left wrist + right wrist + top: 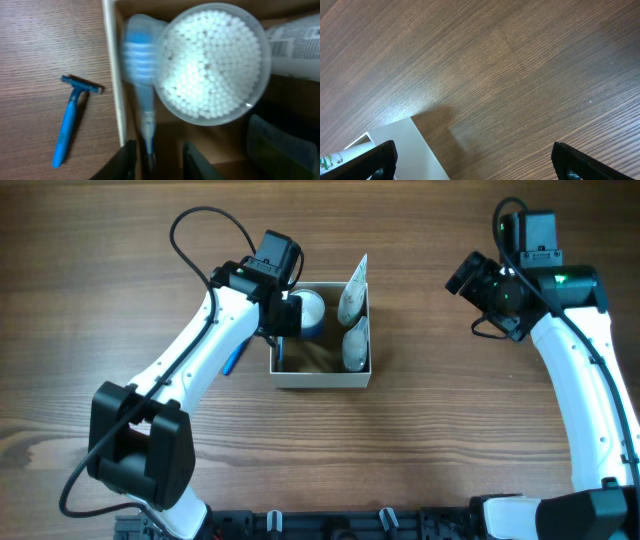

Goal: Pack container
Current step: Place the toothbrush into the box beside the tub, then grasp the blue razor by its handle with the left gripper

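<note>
The container (320, 379) is a square white-walled box with a brown inside, at the table's middle. My left gripper (283, 320) hangs over its left part. In the left wrist view the jaws (159, 162) are open, with a blurred blue-and-white toothbrush (142, 65) between them, lying along the container's left wall (114, 75). A round jar of cotton swabs (212, 62) sits in the box beside it. My right gripper (470, 280) is open and empty over bare table to the right; its jaws (475, 160) are spread wide well away from the container's outer wall (420, 155).
A blue razor (67, 125) lies on the table just left of the box, also in the overhead view (233, 360). Two pale sachets (355, 300) (357, 345) stand in the box's right side. A printed sachet (295, 45) lies past the jar.
</note>
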`<action>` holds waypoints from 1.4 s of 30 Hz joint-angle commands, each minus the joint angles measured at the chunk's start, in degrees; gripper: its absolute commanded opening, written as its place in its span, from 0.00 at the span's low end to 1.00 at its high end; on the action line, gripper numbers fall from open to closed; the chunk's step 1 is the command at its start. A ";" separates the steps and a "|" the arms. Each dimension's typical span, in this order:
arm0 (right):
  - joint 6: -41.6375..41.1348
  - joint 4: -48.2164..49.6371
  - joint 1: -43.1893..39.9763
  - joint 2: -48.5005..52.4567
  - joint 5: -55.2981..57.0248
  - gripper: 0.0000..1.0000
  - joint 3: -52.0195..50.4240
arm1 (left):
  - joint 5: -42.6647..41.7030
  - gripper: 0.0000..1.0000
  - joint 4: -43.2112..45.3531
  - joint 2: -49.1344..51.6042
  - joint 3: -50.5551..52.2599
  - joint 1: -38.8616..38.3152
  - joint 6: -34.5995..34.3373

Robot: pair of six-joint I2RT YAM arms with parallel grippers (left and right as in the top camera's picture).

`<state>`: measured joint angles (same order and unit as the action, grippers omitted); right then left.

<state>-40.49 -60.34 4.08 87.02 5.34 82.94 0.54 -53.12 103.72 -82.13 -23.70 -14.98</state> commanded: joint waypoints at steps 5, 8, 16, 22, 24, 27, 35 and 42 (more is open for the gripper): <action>-0.04 0.13 -0.13 0.20 -0.28 1.00 0.28 | 2.38 0.43 -3.65 -4.63 -5.40 0.09 -0.48; -0.07 0.13 -0.13 0.20 -0.28 1.00 0.28 | 8.39 0.60 -5.11 -7.65 -5.70 0.83 -0.48; -0.07 0.13 -0.13 0.20 -0.28 1.00 0.28 | 8.13 0.77 -8.70 -7.04 -1.33 12.94 2.01; -0.07 0.13 -0.13 0.20 -0.28 1.00 0.28 | -3.76 0.78 -4.02 -1.68 6.19 19.63 13.18; -0.04 0.13 -0.13 0.20 -0.28 1.00 0.28 | -3.98 0.77 -3.21 0.61 7.48 19.87 14.53; -0.04 0.13 -0.13 0.20 -0.28 1.00 0.28 | -5.05 0.72 -0.85 4.24 8.00 19.23 16.98; -0.04 0.13 -0.13 0.20 -0.28 1.00 0.28 | -4.57 0.68 5.05 9.97 8.00 17.33 17.81; -0.07 0.13 -0.13 0.20 -0.28 1.00 0.28 | -4.15 0.25 6.88 13.03 7.85 17.31 17.70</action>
<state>-40.49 -60.36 4.08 87.02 5.34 82.94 -2.87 -46.33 114.45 -74.52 -6.35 1.89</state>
